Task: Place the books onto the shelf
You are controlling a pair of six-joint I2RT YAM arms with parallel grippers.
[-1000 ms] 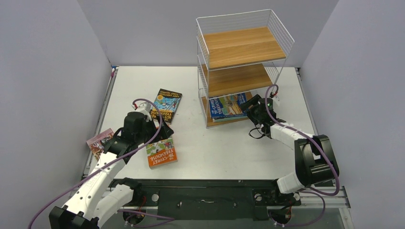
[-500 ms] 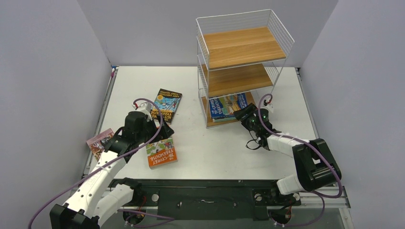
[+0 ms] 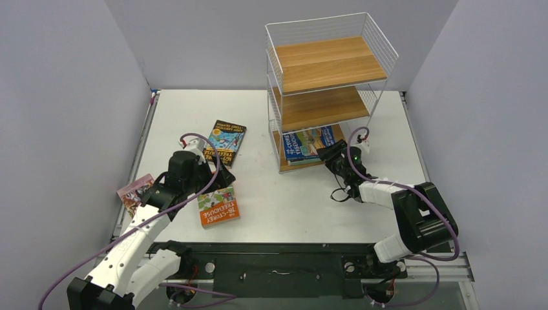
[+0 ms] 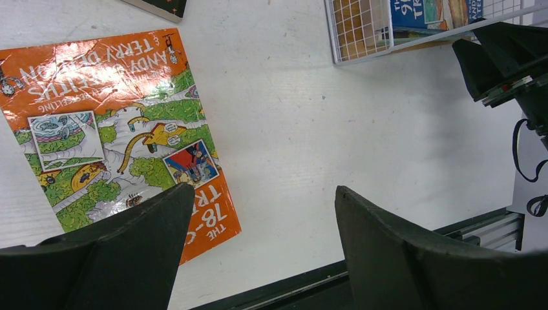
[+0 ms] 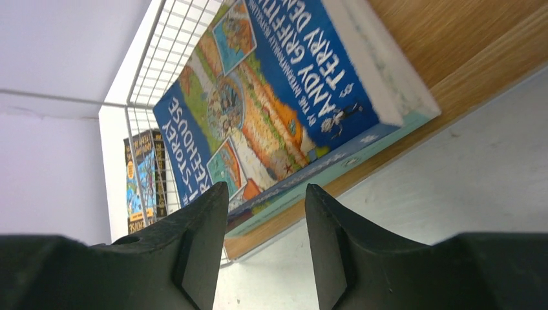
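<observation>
1. My right gripper (image 5: 266, 194) stands partly open, a narrow gap between its two dark fingers, and nothing sits in that gap. It touches nothing that I can see.
2. Just beyond its fingertips lies the blue book (image 5: 284, 97), flat on the lowest board of the shelf (image 3: 329, 64), all of it behind the board's front edge.
3. My left gripper (image 4: 263, 194) is spread wide and holds nothing. It hangs above the table (image 3: 291, 200), apart from it.
4. One of its fingers (image 4: 129, 239) reaches over the near corner of the orange book (image 4: 110, 129), which lies cover up on the table. The finger does not touch the cover.
5. The dark book (image 3: 225, 141) lies flat farther back on the table, left of the shelf.
6. The pink book (image 3: 134, 191) sits at the table's left edge, beside my left arm.
7. The shelf stands at the back right of the white table, and its upper two wooden boards are bare.
8. Plain grey walls (image 3: 64, 97) close in the table on three sides.
</observation>
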